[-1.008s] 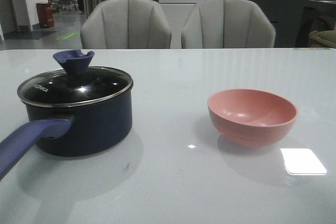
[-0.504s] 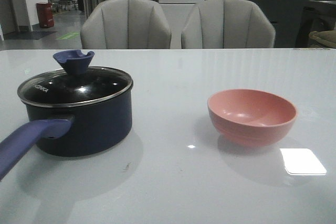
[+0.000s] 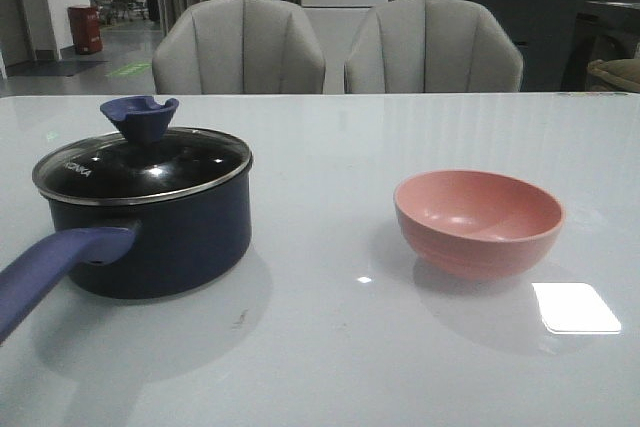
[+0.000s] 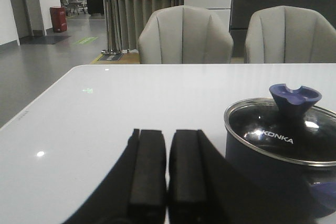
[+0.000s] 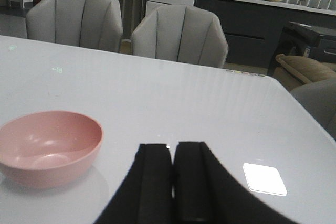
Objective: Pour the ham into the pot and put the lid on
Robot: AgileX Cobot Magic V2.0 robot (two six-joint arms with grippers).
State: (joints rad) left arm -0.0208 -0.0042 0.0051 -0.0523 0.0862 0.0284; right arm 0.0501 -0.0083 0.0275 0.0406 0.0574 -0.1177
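On the pot [image 3: 150, 232] the lid [image 3: 140, 165] sits shut, both arms' fingers pressed together and empty, suggesting the task looks finished.

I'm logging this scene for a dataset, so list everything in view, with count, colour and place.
pot: one, dark navy with purple-blue handle, table's left side.
lid: one, dark glass, steel rim, blue-purple knob, seated on the pot.
pink bowl: one, table's right side; no ham visible inside.
table: one, glossy white.
chairs: two, grey, behind the table.
left claw: one, black, shut, holding nothing, beside the pot.
right claw: one, black, shut, holding nothing, beside the bowl.
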